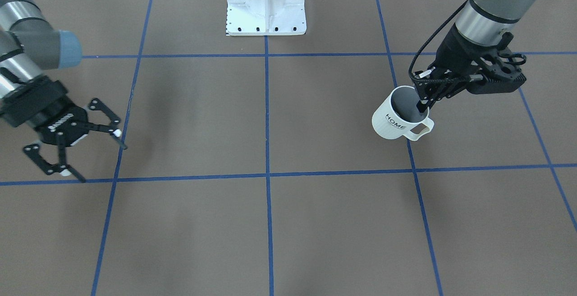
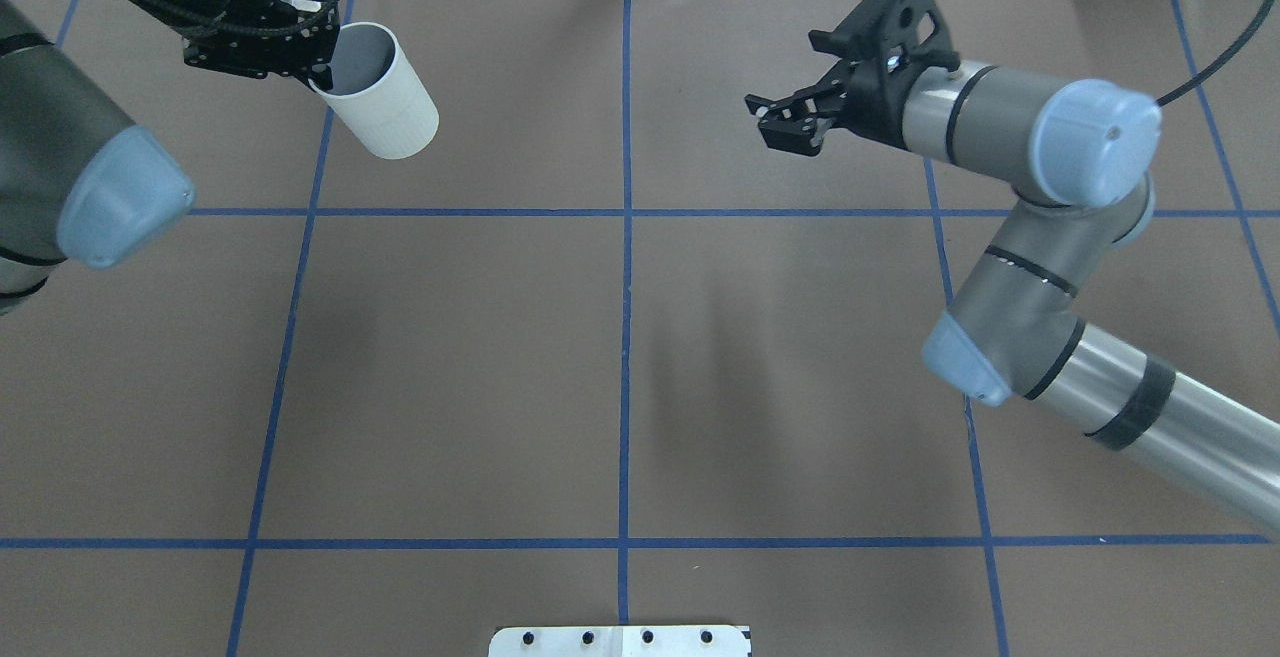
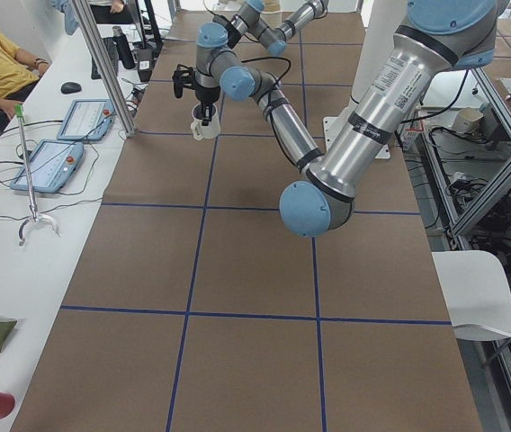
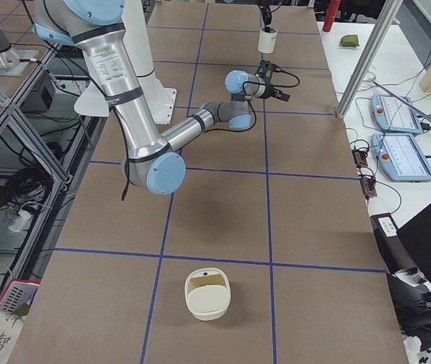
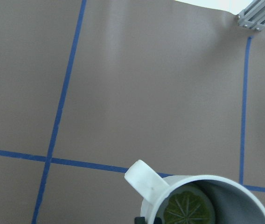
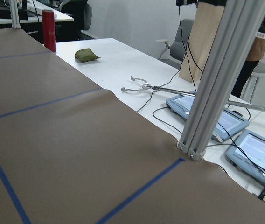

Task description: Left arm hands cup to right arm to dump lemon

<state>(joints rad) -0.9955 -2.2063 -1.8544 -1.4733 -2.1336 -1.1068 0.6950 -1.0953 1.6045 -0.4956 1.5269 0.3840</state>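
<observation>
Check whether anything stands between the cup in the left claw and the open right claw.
Nothing visible does. The left claw holds the cup by its rim, and only bare table with blue tape lines lies between it and the open right claw. The white mount plate sits off that line.

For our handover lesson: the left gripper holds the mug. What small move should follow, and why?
Probably carry the cup toward the table's centre: the left gripper clamps its rim, the lemon lies inside, and the open right gripper sits far across the table.
</observation>
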